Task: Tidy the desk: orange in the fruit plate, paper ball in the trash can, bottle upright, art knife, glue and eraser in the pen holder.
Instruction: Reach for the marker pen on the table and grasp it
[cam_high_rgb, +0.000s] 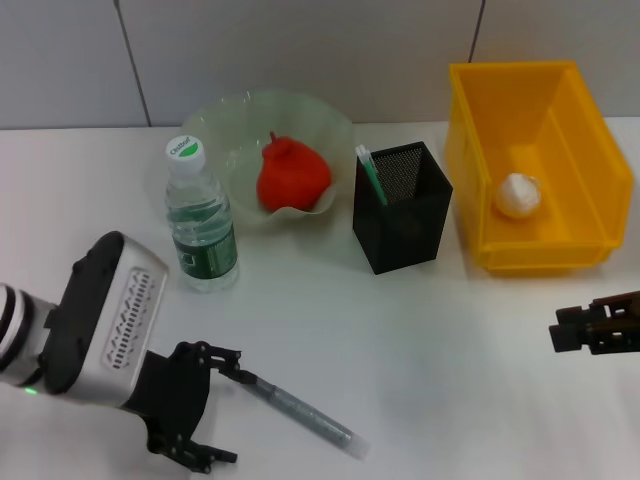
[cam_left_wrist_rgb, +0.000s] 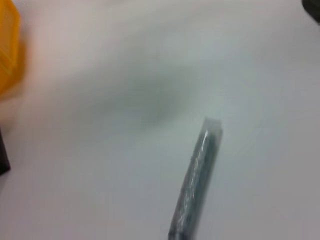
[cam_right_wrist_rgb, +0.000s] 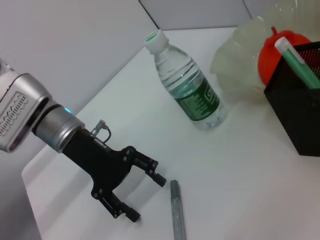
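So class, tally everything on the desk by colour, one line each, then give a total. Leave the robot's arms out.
Orange/red: 1, fruit
Yellow: 1, bin
White: 1, paper ball
Black: 1, pen holder
Green: 1, stick
Clear: 2, bottle, bowl
Grey: 1, knife
Total: 8

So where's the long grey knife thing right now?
In the head view the art knife lies flat on the table's near left part, beside the open left gripper, in front of the bottle.

White table (cam_high_rgb: 450, 340), grey tiled wall (cam_high_rgb: 300, 50).

bottle (cam_high_rgb: 201, 222): clear glossy plastic | pen holder (cam_high_rgb: 402, 206): black metal mesh | trash can (cam_high_rgb: 535, 165): smooth plastic
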